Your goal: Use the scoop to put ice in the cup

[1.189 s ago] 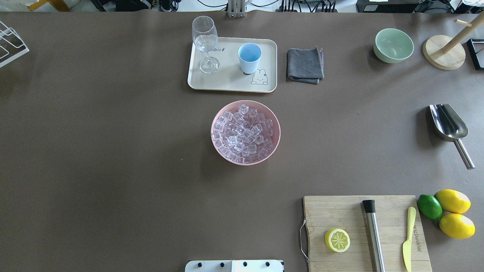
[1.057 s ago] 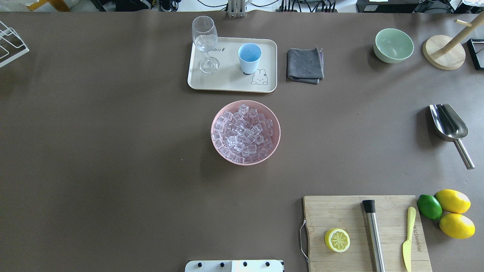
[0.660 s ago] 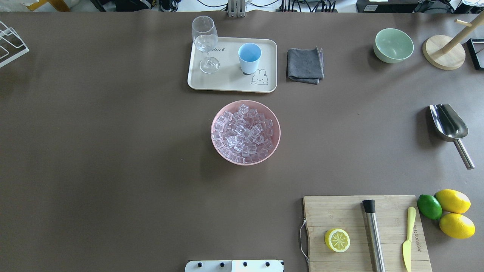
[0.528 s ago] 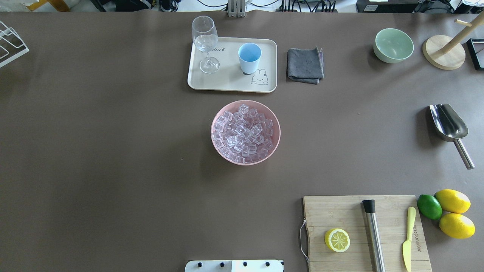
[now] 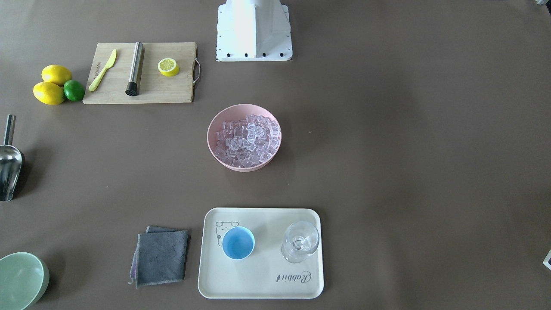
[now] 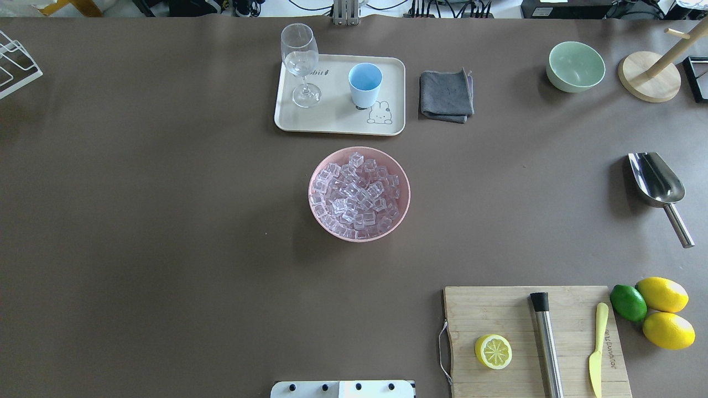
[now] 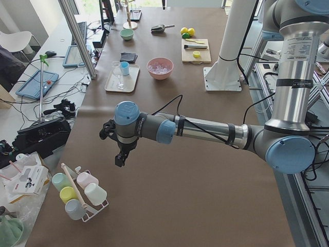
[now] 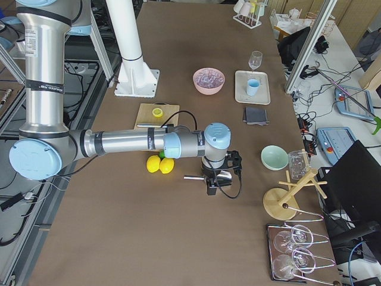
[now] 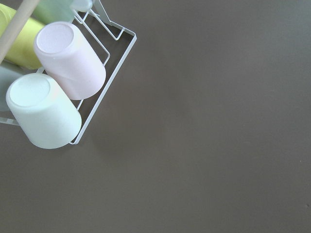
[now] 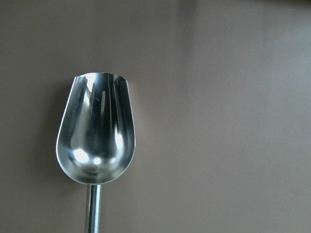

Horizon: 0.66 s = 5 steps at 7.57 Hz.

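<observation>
The ice [image 6: 358, 193] fills a pink bowl [image 6: 321, 218] at mid-table; it also shows in the front-facing view [image 5: 246, 140]. The light-blue cup [image 6: 365, 84] stands upright on a cream tray [image 6: 337, 126], beyond the bowl. The steel scoop [image 6: 656, 179] lies on the table at the far right, handle toward the robot. In the right wrist view the scoop [image 10: 96, 131] lies straight below, trough up and empty. In the exterior right view my right gripper [image 8: 211, 188] hangs over the scoop; I cannot tell whether it is open. My left gripper [image 7: 119, 159] hangs far left near a cup rack [image 9: 63, 82]; I cannot tell its state.
A wine glass [image 6: 300, 61] shares the tray with the cup. A grey cloth [image 6: 446, 95], a green bowl [image 6: 575, 66] and a wooden stand [image 6: 648, 76] lie at the back right. A cutting board [image 6: 498, 309] holds a steel cylinder [image 6: 546, 345], a knife and half a lemon.
</observation>
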Available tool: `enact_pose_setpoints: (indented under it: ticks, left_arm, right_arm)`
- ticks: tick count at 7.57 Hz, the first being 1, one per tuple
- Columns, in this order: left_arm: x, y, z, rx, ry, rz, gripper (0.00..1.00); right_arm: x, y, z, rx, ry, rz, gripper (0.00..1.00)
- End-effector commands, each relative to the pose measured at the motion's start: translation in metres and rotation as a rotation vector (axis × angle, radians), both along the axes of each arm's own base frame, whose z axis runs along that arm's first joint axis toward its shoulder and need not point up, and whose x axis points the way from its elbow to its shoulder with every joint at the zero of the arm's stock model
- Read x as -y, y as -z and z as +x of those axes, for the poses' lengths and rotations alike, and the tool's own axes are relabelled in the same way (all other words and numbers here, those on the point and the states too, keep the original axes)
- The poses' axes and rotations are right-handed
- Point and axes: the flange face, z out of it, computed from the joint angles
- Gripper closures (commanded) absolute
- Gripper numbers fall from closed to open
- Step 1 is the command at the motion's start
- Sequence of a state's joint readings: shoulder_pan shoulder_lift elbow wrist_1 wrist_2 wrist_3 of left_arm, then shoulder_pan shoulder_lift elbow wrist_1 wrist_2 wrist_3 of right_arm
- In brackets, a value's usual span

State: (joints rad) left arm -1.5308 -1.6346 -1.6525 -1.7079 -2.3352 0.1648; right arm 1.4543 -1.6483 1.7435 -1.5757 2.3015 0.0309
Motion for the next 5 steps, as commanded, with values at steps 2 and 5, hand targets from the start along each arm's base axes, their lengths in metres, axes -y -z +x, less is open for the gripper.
enact_pose_setpoints:
  ticks: [2, 5]
  left_arm:
    - [0.005, 0.095, 0.150, -0.027, -0.270, 0.185, 0.01]
    - [-0.020, 0.167, 0.288, -0.086, -0.505, 0.352, 0.01]
  right_arm:
    - [-0.030, -0.013, -0.041, 0.101, -0.130, -0.070, 0.00]
    - [-0.055, -0.019, -0.076, 0.088, -0.231, -0.063, 0.00]
